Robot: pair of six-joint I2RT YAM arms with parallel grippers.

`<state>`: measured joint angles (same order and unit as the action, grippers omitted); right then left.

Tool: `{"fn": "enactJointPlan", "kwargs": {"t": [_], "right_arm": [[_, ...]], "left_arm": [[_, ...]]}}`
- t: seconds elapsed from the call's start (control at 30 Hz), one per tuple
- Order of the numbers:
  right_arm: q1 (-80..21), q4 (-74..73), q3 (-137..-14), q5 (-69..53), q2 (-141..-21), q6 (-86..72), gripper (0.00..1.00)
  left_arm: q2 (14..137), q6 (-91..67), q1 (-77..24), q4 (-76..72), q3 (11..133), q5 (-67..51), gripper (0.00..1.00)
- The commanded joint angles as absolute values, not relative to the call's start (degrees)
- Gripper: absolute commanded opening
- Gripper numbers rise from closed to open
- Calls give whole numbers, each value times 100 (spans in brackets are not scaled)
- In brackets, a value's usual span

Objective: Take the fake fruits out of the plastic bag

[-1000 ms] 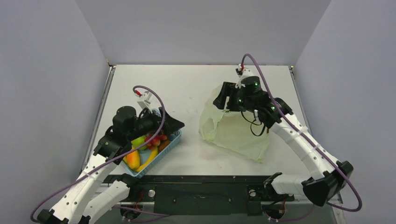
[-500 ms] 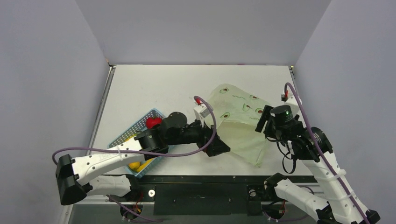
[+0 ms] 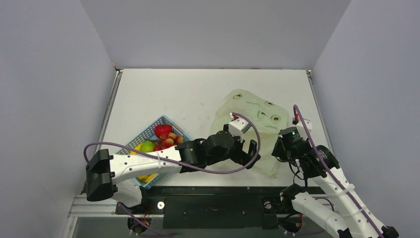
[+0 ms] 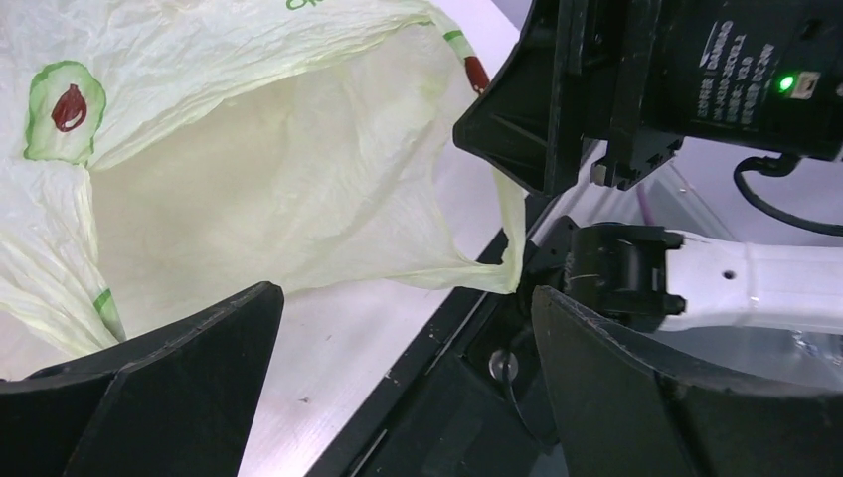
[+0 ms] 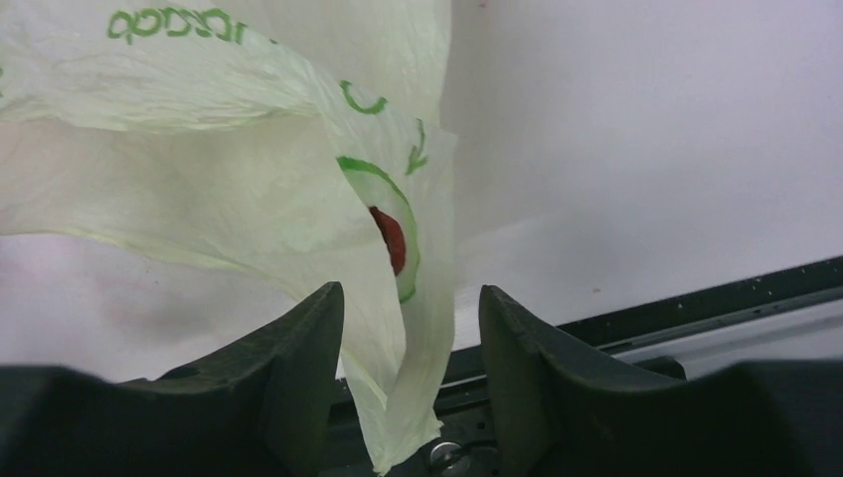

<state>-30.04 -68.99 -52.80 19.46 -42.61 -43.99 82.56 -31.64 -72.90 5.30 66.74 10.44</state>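
Our left gripper [image 4: 403, 298] gapes wide at the plastic bag [image 4: 249, 189], holding nothing. Our right gripper [image 5: 410, 298] is half open around its edge. The left arm has left the lower-left blue basket [image 3: 138, 138] of fake fruits [image 3: 163, 136].

We swung our left gripper [image 3: 251, 150] from the blue lattice plastic basket [image 3: 142, 134] to the crinkly pale-green plastic bag [image 3: 253, 110]; the right gripper [image 3: 276, 148] dropped lower right.

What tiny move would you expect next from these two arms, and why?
Probably the right pincer should shut on the plastic bag. A fold of the bag's edge hangs between its parted jaws, not yet pinched. Gripping it would likely steady the bag's mouth, which the wide-open left pincer faces.
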Motion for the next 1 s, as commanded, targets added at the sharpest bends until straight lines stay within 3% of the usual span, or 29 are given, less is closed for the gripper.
{"fn": "enactJointPlan", "kwargs": {"t": [0.0,0.37,0.57,0.97], "right_arm": [[-3008,-5998,-5129,1818,-4260,-4218,44],[-3017,-5510,-5211,1267,-4155,-4117,0],[-3015,-5493,-5448,1056,-4124,-4098,0],[-3014,-5147,-5869,546,-4317,-4223,0]], "left_arm": [[8370,-2986,-7594,7,6629,2365,94],[8920,-2955,-7621,-401,6553,2636,70],[9084,-3290,-7376,-307,6772,2768,57],[9763,-3796,-6854,-977,6906,2454,53]]}}
